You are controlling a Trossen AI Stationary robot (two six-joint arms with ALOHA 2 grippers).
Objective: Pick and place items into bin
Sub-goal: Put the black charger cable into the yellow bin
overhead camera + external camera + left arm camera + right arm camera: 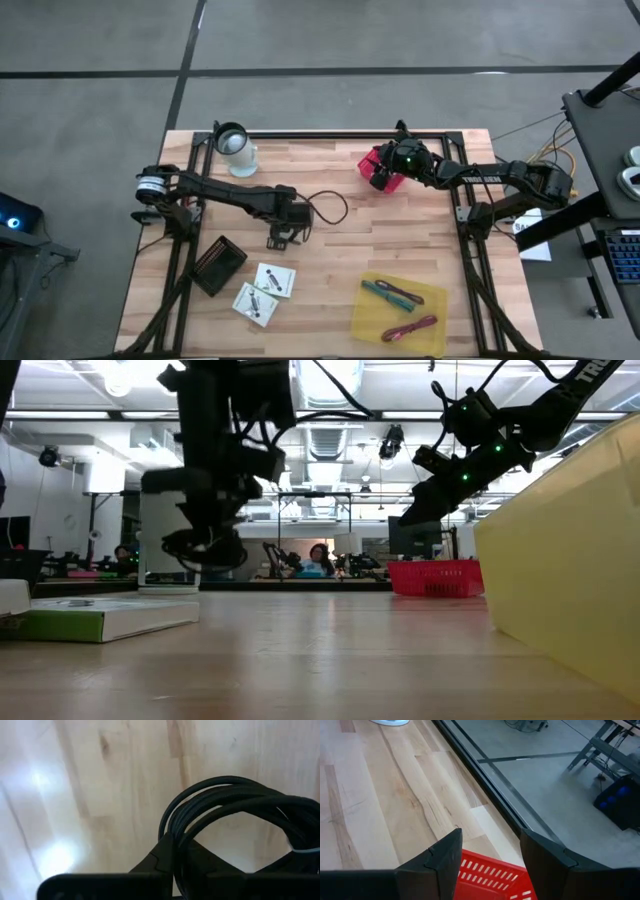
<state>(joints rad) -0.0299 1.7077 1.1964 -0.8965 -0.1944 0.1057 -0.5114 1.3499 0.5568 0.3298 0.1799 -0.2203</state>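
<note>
The left gripper (285, 232) is seen near the middle of the wooden table (330, 250), its fingers (167, 852) pinched together on the black cable coil (235, 810); in the left wrist view the strands are clamped between the dark fingers, and the coil's far loop is cut off at the picture's edge. In the high view the arm's own cable is shown looping out beside the gripper. The coil is lifted off the wood.

The right gripper (490, 855) is held over the red bin (372, 163) at the table's far edge, its fingers spread apart with nothing between them; most of the bin is hidden beneath it in the high view.

Two white square cards (265, 290) are laid near the front left, beside a dark flat box (219, 265). Teal and maroon bundled cables (395, 295) are seen in a yellow bin (428, 330); small details cannot be made out. A white pitcher stands at the far left.
</note>
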